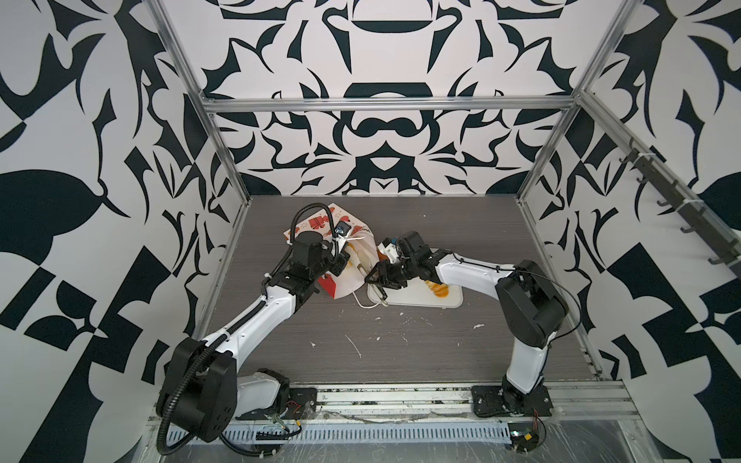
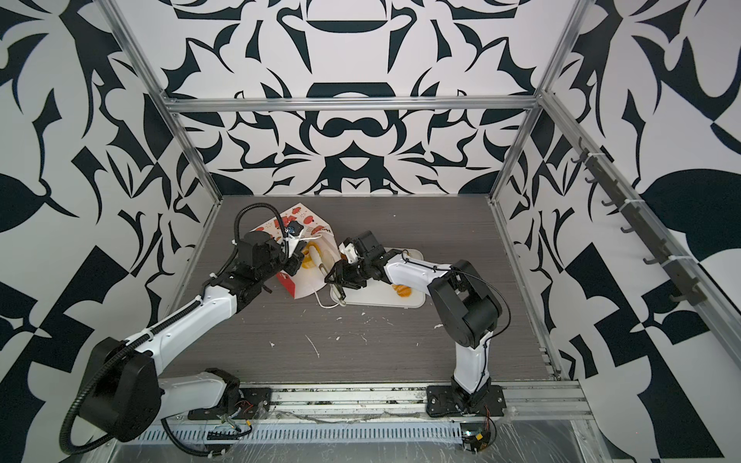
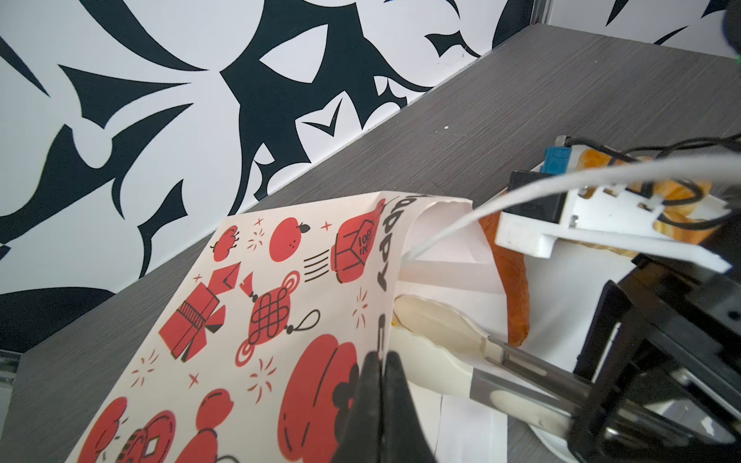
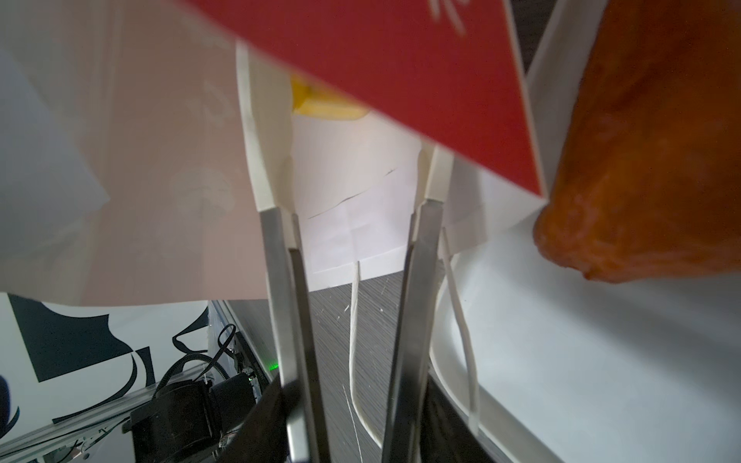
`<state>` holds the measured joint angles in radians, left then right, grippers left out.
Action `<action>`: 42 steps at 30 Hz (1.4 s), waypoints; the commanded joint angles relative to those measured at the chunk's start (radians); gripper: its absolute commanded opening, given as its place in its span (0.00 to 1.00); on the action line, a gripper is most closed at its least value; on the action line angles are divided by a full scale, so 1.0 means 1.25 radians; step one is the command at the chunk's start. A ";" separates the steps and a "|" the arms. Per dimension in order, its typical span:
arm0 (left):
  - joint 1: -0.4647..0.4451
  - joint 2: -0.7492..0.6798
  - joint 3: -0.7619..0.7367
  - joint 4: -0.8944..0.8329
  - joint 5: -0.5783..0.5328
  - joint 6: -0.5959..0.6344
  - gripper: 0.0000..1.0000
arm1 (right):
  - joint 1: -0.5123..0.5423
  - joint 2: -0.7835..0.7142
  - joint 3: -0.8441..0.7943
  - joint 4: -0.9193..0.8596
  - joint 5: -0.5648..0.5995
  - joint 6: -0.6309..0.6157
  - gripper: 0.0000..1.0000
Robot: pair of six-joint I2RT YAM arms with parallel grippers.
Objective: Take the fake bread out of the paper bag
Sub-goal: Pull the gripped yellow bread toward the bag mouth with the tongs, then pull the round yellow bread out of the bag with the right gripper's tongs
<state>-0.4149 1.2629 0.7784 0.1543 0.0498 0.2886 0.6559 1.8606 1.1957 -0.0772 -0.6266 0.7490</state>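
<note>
The paper bag (image 1: 320, 219) (image 2: 298, 216) (image 3: 280, 304) lies on its side, mouth toward the white tray. My left gripper (image 3: 383, 362) (image 1: 340, 262) is shut on the bag's upper rim and lifts it. My right gripper (image 4: 353, 409) (image 1: 377, 276) (image 2: 335, 276) holds metal tongs (image 4: 276, 248), whose cream tips (image 3: 425, 320) reach into the mouth. One yellow fake bread (image 4: 320, 105) (image 2: 308, 261) shows inside, between the tips. An orange-brown piece (image 4: 649, 160) (image 3: 515, 280) lies beside the mouth on the tray. Another piece (image 1: 439, 290) (image 2: 402, 291) sits farther right.
The white tray (image 1: 417, 301) (image 2: 373, 300) (image 4: 561, 360) lies right of the bag under the right arm. A white cord handle (image 1: 363, 305) (image 4: 353, 340) trails on the grey table in front of the bag. Patterned walls and metal frame posts enclose the table.
</note>
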 commanded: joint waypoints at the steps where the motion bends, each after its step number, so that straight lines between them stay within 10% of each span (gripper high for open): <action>1: -0.002 0.003 -0.005 0.037 0.015 -0.002 0.00 | -0.002 -0.022 0.038 0.041 -0.033 0.011 0.49; 19: -0.001 -0.002 -0.013 0.042 0.015 -0.004 0.00 | -0.007 0.012 0.084 -0.034 -0.083 -0.041 0.46; 42: -0.001 0.003 -0.014 0.046 0.012 -0.006 0.00 | -0.029 -0.031 0.041 -0.032 -0.066 -0.064 0.17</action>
<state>-0.4149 1.2636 0.7746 0.1753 0.0498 0.2874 0.6281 1.8957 1.2510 -0.1379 -0.7055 0.6968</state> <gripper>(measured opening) 0.048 0.311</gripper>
